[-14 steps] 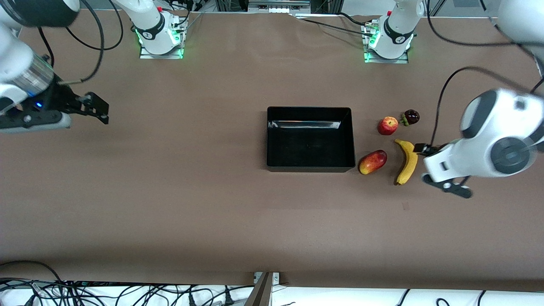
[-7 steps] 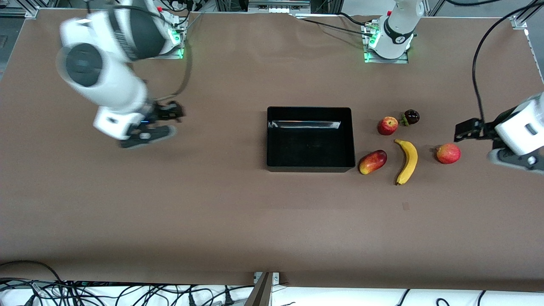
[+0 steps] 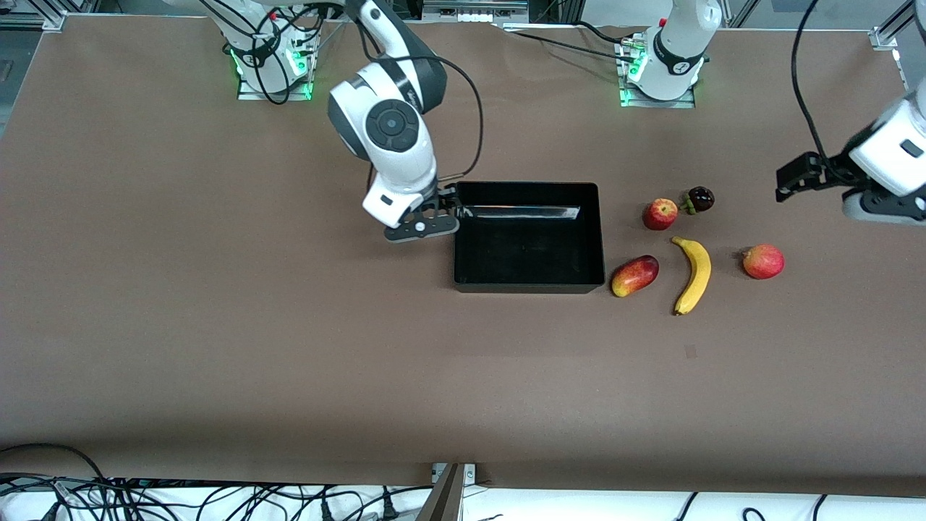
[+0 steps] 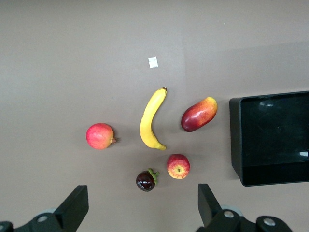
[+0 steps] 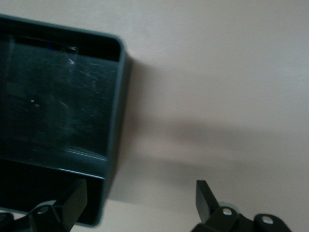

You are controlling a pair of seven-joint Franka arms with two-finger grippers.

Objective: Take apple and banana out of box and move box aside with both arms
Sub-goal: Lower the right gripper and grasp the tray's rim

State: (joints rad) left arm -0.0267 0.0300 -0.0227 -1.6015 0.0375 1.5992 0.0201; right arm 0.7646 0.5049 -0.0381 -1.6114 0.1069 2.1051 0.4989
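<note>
The black box (image 3: pixel 529 286) sits mid-table. Toward the left arm's end of it lie the red apple (image 3: pixel 660 214) and the yellow banana (image 3: pixel 693 275), the banana nearer the front camera. My right gripper (image 3: pixel 443 208) is open, low over the box's corner toward the right arm's end; in the right wrist view its fingers (image 5: pixel 72 199) straddle the box's wall (image 5: pixel 116 111). My left gripper (image 3: pixel 792 181) hangs open and empty above the table, at the left arm's end. Its wrist view looks down on the banana (image 4: pixel 152 120), apple (image 4: pixel 178 166) and box (image 4: pixel 235 140).
An oval red-yellow mango (image 3: pixel 634 276) lies between box and banana. A dark mangosteen (image 3: pixel 700 198) sits beside the apple. A red round fruit with a nub (image 3: pixel 763 261) lies toward the left arm's end from the banana. A small white scrap (image 4: pixel 153 62) lies on the table.
The right arm swung in from its end of the table to the box's corner. The left arm drew back from the banana toward its end, uncovering the red round fruit.
</note>
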